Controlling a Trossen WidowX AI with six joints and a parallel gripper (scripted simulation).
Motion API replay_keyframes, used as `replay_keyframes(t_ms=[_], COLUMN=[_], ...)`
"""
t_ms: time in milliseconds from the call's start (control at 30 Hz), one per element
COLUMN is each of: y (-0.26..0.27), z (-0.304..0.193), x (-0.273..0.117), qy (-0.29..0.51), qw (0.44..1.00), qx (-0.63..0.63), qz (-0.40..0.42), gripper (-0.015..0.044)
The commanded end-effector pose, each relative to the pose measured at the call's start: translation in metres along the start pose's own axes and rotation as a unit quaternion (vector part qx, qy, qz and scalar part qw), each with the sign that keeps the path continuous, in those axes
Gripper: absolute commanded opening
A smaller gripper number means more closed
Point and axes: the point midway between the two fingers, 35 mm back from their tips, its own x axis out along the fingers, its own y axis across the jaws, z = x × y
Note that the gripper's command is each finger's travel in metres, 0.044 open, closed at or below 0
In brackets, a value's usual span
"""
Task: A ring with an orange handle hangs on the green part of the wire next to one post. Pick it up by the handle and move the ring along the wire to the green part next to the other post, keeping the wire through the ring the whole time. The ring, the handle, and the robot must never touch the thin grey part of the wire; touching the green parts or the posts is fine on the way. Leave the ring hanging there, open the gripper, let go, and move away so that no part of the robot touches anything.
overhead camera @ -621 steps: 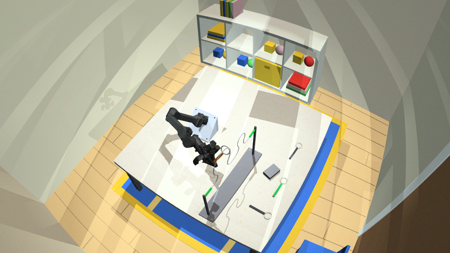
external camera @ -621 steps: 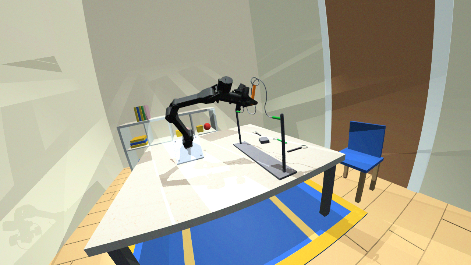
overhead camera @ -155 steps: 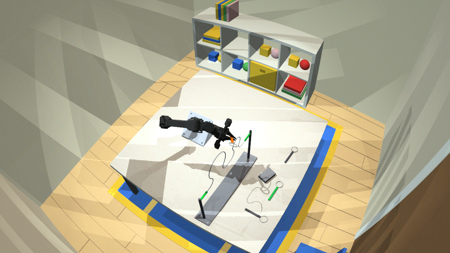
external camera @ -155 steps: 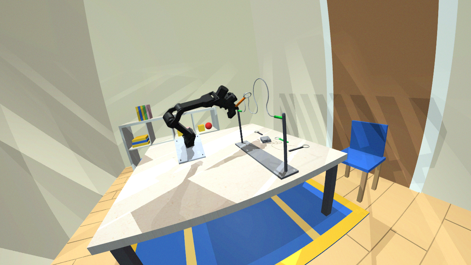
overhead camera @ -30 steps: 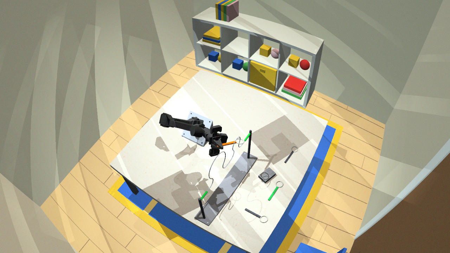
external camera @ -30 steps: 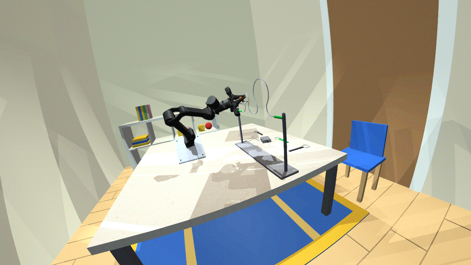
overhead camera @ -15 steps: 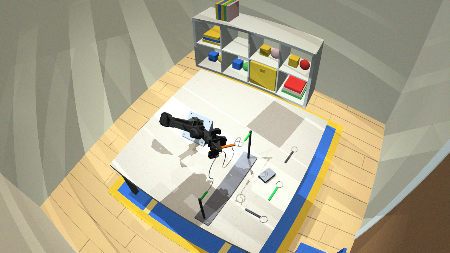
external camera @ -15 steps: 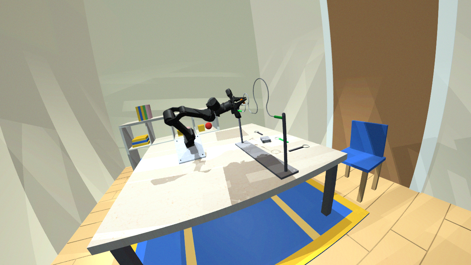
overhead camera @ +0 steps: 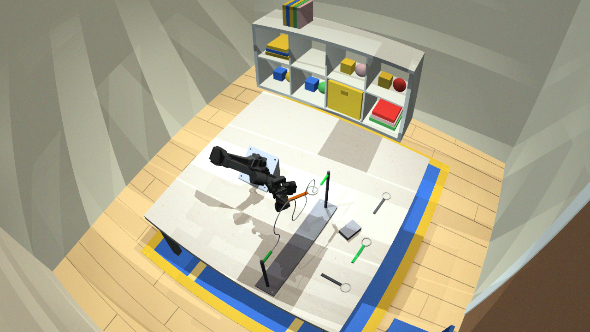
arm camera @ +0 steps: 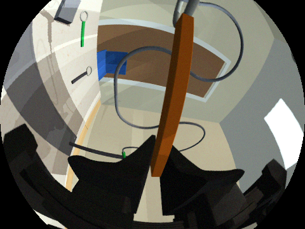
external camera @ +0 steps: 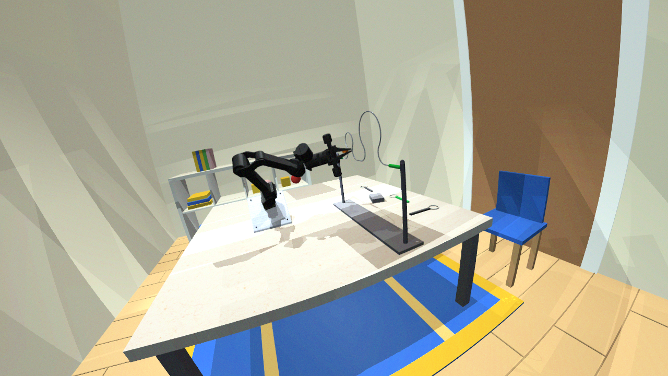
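Pale table (overhead camera: pixel 288 119) (external camera: pixel 233 290) (arm camera: pixel 68 55) is standing on a blue-and-yellow rug (overhead camera: pixel 412 231) (external camera: pixel 336 336); white shelf (overhead camera: pixel 350 43) (external camera: pixel 222 169) is standing beyond one side, blue chair (overhead camera: pixel 408 327) (external camera: pixel 523 198) (arm camera: pixel 115 62) beyond another.

Ring (overhead camera: pixel 307 190) (arm camera: pixel 191 7) is hanging in the air near the far green part (overhead camera: pixel 324 180), on the side toward the arm. Top view is showing it overlapping the wire (overhead camera: pixel 274 228) (external camera: pixel 380 135) (arm camera: pixel 115 92); cannot tell threading or contact. Handle (overhead camera: pixel 299 195) (external camera: pixel 345 152) (arm camera: pixel 178 89) is running from ring to claw (overhead camera: pixel 288 201) (external camera: pixel 349 153) (arm camera: pixel 157 139), which is gripping its end, fingers nearly together.

Wire is looping toward the near green part (overhead camera: pixel 267 256) (external camera: pixel 394 165) (arm camera: pixel 124 154). Far post (overhead camera: pixel 327 192) (external camera: pixel 342 187) and near post (overhead camera: pixel 264 274) (external camera: pixel 404 206) (arm camera: pixel 95 151) are rising from a long base (overhead camera: pixel 297 243) (external camera: pixel 373 224) (arm camera: pixel 32 92).

Arm (overhead camera: pixel 239 163) (external camera: pixel 280 163) is reaching in from a white plate (overhead camera: pixel 250 149) (external camera: pixel 258 227). Beyond the base, a block (overhead camera: pixel 350 229) (external camera: pixel 376 197) (arm camera: pixel 65 13), a green wand (overhead camera: pixel 358 252) (external camera: pixel 401 198) (arm camera: pixel 82 33) and two dark wands are lying apart.
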Motion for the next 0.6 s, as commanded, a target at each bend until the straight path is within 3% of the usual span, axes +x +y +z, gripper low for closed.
replay_keyframes(t_ms=[0,567], y=[0.017,0.063], z=[0.004,0.014], x=[-0.003,-0.015], qy=[0.003,0.022], qw=[0.999,0.978], qx=[0.039,0.178], qz=[0.026,0.105], gripper=[-0.0150,-0.0150])
